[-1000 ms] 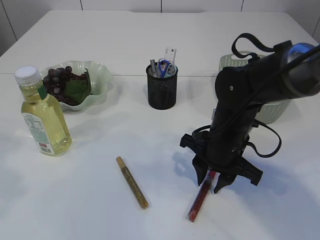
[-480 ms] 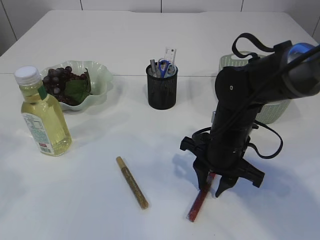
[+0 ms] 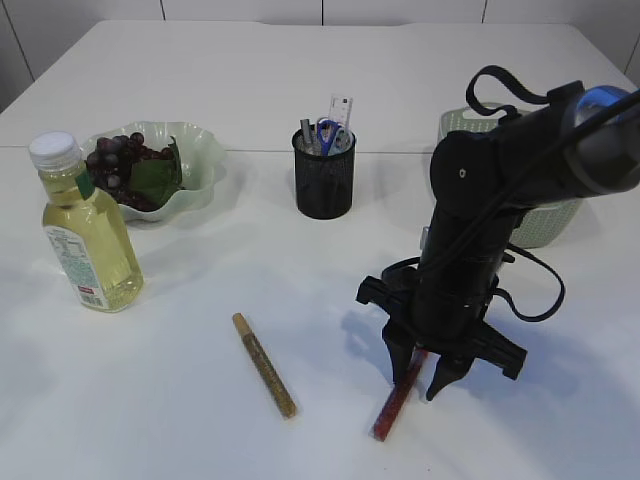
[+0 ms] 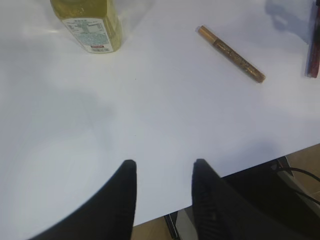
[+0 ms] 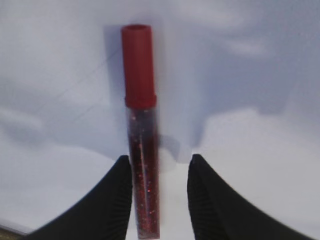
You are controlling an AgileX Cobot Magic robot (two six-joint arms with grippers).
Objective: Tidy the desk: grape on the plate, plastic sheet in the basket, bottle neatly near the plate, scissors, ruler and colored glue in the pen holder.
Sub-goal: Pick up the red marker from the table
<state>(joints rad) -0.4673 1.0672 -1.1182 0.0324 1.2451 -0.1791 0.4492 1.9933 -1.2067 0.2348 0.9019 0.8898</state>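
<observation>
Red glue stick lies flat on the table, its body between the spread fingers of the right gripper, which straddles it lengthwise for a grasp. Near the table edge, the left gripper hangs open, holding nothing.

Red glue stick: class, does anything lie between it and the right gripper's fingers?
Nothing visible does. The right gripper is open, its fingers straddling the red glue stick, which lies flat on the white table. The gold glue stick lies apart, to its left.
</observation>
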